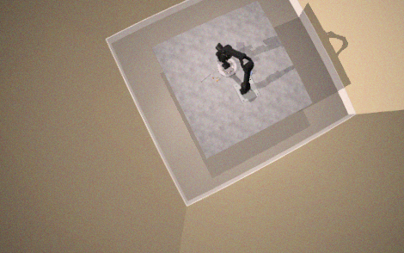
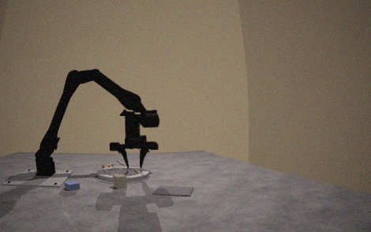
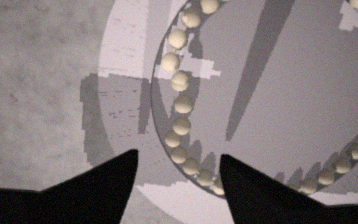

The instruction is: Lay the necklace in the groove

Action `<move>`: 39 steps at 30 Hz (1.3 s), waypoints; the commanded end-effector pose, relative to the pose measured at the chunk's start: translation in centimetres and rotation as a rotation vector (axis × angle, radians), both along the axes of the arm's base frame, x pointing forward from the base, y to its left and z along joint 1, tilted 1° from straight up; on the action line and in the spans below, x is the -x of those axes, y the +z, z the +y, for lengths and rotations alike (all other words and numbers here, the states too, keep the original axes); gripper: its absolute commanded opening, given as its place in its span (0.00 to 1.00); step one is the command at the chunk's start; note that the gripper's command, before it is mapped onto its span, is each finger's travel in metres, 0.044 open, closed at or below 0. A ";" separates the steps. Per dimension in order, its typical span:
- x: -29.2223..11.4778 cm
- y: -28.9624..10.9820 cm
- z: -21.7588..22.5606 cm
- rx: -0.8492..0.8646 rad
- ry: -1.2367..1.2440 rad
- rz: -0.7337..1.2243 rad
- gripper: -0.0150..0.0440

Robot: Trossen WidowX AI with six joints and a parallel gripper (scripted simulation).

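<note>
The round white bead board (image 1: 220, 72) (image 2: 139, 177) (image 3: 122, 30) lies on the table under my gripper. The pearl bead necklace (image 3: 183, 104) lies in a large loop on the board. In the wrist view, its lower-left beads run close along the dark inner edge of the rim, while several beads at mid-left bow inward, away from that edge. My gripper (image 2: 134, 167) (image 3: 179, 159) is open, its fingertips apart just above the board, with loose-lying beads seen between and beyond them. The right finger covers part of the strand, and the far right of the loop is out of the wrist view.
A beige cube (image 2: 119, 181) stands before the board in the exterior view. A blue block (image 2: 72, 185) lies left of it, a grey flat slab (image 2: 174, 191) right. Small orange pieces (image 1: 217, 79) (image 2: 108, 166) and a thin stick (image 1: 205, 77) lie near the board.
</note>
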State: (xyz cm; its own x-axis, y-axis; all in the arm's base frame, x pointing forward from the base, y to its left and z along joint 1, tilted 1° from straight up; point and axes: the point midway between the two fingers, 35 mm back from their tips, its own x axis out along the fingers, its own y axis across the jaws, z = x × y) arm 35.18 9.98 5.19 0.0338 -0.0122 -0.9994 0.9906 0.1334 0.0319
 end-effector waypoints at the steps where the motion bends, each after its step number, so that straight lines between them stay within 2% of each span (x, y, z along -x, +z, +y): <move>1: 0.0 0.1 0.0 0.000 0.000 0.000 0.83; 5: 0.0 0.2 0.0 0.001 0.000 0.003 1.00; 23: 0.0 0.6 0.0 0.001 0.001 0.004 1.00; 25: -0.1 0.9 -0.4 0.002 0.036 0.005 0.91; 31: -0.7 3.5 -3.9 0.016 0.341 0.008 0.64; 35: -0.8 3.8 -4.3 0.017 0.376 0.009 0.47; 39: -0.8 3.8 -4.3 0.017 0.376 0.009 0.46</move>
